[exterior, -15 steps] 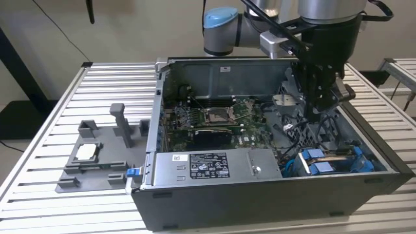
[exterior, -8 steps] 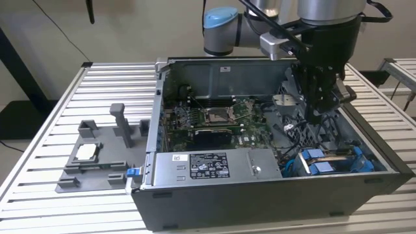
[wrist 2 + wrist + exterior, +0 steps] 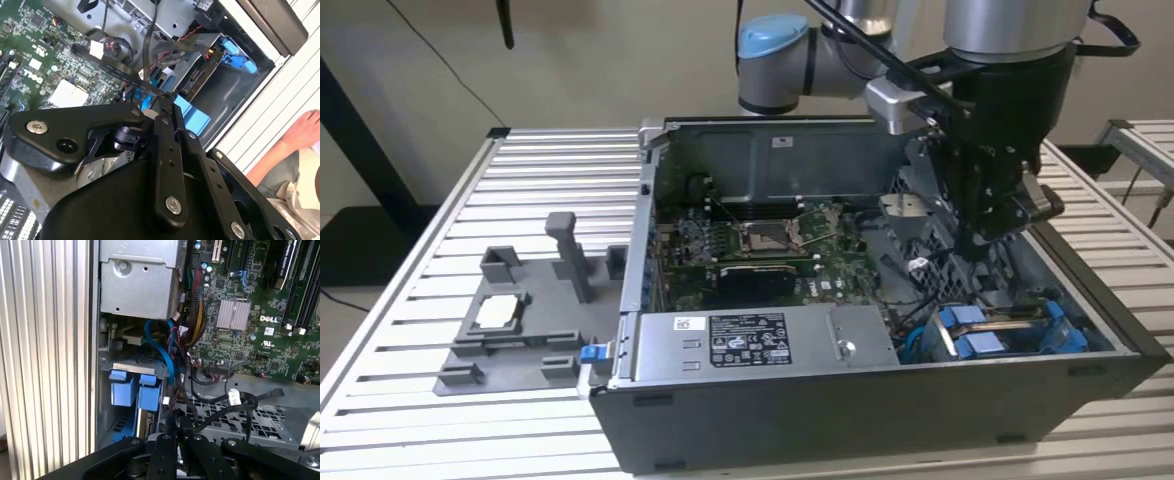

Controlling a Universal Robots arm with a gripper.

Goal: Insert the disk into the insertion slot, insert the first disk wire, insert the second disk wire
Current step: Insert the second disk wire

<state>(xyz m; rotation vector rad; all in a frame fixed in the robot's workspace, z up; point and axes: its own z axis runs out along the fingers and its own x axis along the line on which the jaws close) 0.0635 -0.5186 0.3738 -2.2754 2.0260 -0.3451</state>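
Observation:
The disk (image 3: 1007,330) lies in the insertion slot (image 3: 923,340) at the near right corner of the black case, its blue frame tabs (image 3: 136,392) facing up. My gripper (image 3: 983,238) hangs inside the case just behind the slot. In both wrist views its fingers (image 3: 167,150) are pressed together. They pinch a black disk wire (image 3: 115,67) with a white tag that runs off over the motherboard. In the first wrist view this wire (image 3: 235,407) loops from the gripper (image 3: 176,432) to a free black plug (image 3: 276,393). A blue cable (image 3: 167,352) also drops toward the slot.
The grey power-supply box (image 3: 747,340) fills the case's near left. The motherboard (image 3: 767,250) lies behind it. A grey holder fixture (image 3: 520,310) stands on the slatted table (image 3: 414,300) at the exterior view's left. A person's hand (image 3: 300,132) rests outside the case.

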